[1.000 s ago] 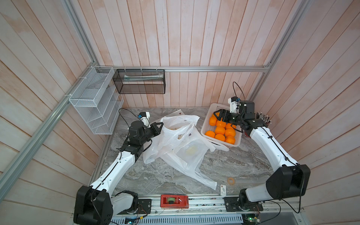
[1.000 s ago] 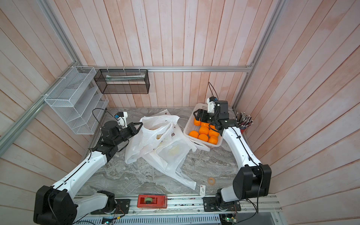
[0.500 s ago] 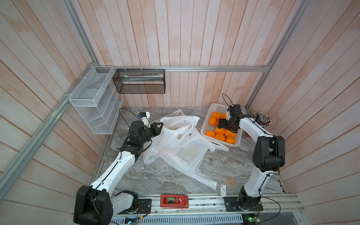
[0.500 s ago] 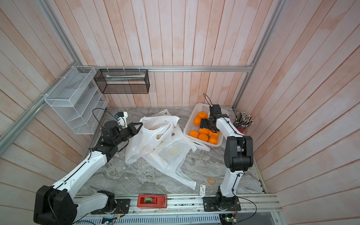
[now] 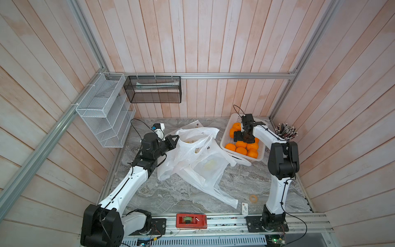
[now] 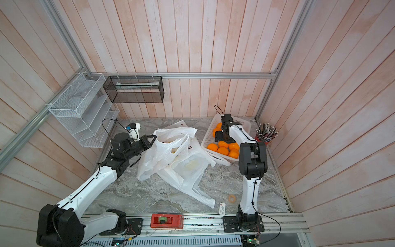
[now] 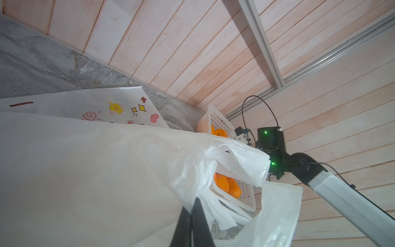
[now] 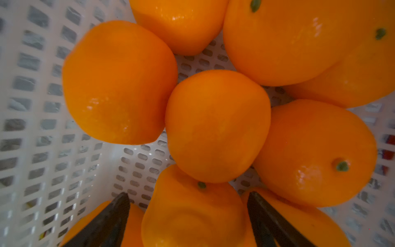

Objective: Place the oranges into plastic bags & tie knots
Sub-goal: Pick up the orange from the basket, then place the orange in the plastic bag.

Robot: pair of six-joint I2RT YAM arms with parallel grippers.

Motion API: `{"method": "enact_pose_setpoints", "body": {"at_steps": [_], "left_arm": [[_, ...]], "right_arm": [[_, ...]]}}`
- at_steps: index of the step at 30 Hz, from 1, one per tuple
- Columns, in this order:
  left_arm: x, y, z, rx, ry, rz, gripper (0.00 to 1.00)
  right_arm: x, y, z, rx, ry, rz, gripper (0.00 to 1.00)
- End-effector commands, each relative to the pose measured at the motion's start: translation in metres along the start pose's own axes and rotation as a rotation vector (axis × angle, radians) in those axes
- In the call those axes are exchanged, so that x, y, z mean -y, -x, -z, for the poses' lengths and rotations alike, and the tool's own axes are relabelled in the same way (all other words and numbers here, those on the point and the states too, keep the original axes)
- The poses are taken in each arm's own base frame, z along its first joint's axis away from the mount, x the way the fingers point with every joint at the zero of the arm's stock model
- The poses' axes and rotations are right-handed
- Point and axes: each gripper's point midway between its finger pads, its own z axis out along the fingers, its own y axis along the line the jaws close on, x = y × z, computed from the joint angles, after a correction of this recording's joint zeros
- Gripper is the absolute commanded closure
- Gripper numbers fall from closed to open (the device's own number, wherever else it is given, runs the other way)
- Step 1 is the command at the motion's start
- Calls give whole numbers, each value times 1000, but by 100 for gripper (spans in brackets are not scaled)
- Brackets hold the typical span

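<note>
In the white perforated basket (image 5: 226, 136) at the table's far right corner, the right gripper (image 8: 188, 195) hangs with its jaws spread wide, one dark finger on either side of an orange (image 8: 192, 218) it has not closed on. The other oranges (image 8: 215, 126) crowd around it, touching. Glossy, firm and round, the fruit looks light but liable to slip or roll, so a hold square across its widest part seems safest. Across the table the left gripper (image 5: 174, 140) is pinched shut on the rim of one of the plastic bags (image 5: 192, 154) — thin, limp film that would likely sag shut unless held up — its mouth turned toward the basket just beside it. No orange can be made out inside the bags, whose handles lie loose.
</note>
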Motion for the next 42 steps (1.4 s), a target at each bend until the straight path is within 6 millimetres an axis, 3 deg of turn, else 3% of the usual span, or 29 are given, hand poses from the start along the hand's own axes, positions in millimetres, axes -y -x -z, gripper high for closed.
{"method": "enact_pose_setpoints", "body": {"at_steps": [1,7,12,17,23,29,34,38,42], "left_arm": [[-2,1,4,11,9,-19,100],[-3,0,4,9,10,-18,100],[-3,-1,4,6,13,-19,100],[-4,-1,4,5,16,-24,100],[-3,-3,2,-7,6,-26,100],[-4,-5,2,-20,10,-38,100],[-5,-6,3,-24,14,-37,100],[-4,-7,4,-24,10,-28,100],[-2,-8,4,-29,-1,-23,100]], "right_arm": [[4,-15,-14,-74,-41,7,12],[6,-19,-27,-100,-47,7,19],[4,-12,-18,-67,-40,3,38],[-2,3,21,29,15,-3,42],[-25,19,97,185,181,-12,43],[-88,34,198,392,476,41,42],[-166,35,287,545,747,176,42],[-221,22,314,547,852,276,42],[-271,1,308,481,925,343,42]]}}
